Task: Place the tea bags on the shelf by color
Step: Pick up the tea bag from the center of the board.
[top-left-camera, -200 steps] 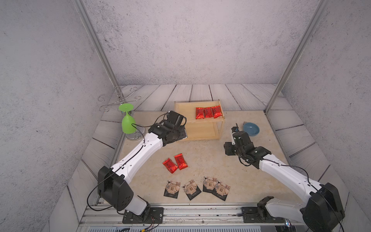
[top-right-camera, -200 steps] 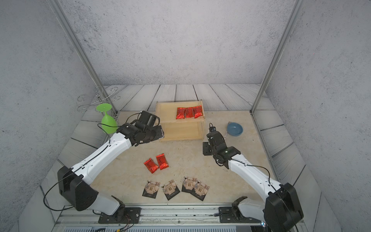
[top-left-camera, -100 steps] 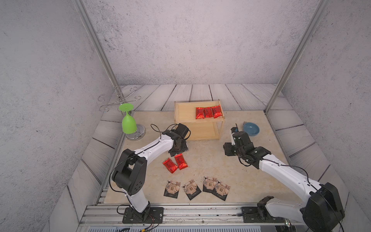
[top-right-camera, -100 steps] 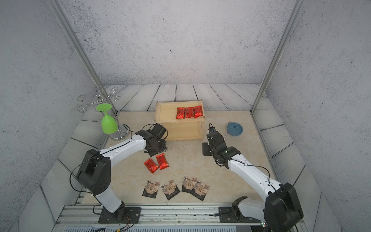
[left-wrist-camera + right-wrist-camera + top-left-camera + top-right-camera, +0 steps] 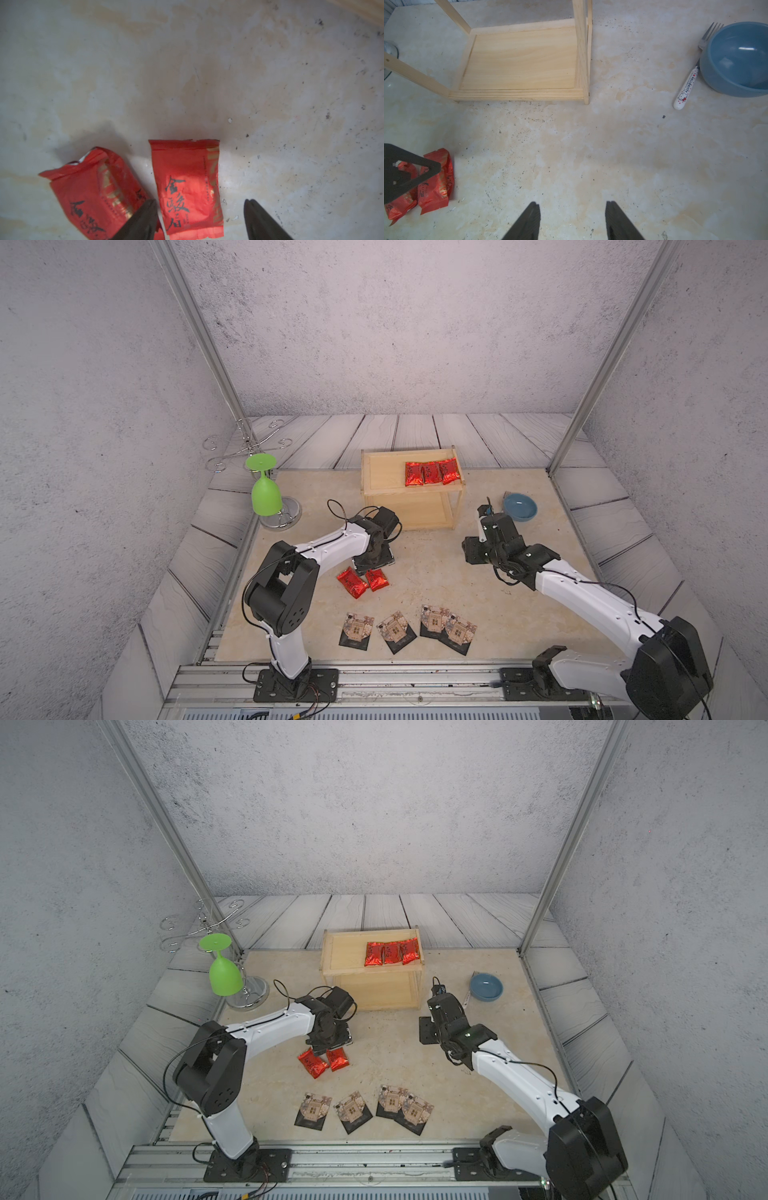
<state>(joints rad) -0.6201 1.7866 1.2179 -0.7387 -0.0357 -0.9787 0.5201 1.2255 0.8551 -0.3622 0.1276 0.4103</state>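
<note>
Left wrist view has the left end effector [image 5: 199, 201] spread wide and empty, its fingers straddling one red sachet [image 5: 187, 182] that lies flat on the desk [image 5: 207, 72]. A second red sachet [image 5: 93, 187] lies just beside it, and one finger overlaps its edge, so a closing pinch could catch both packets or shove the neighbour askew. Slick foil lying flat may also slip from the jaws. In a top view, three red sachets [image 5: 432, 472] lie on the upper board of the shelf [image 5: 382, 477], while four black packets [image 5: 407, 628] lie near the desk's front edge. The right end effector [image 5: 572, 204] is spread and empty above bare desk.
</note>
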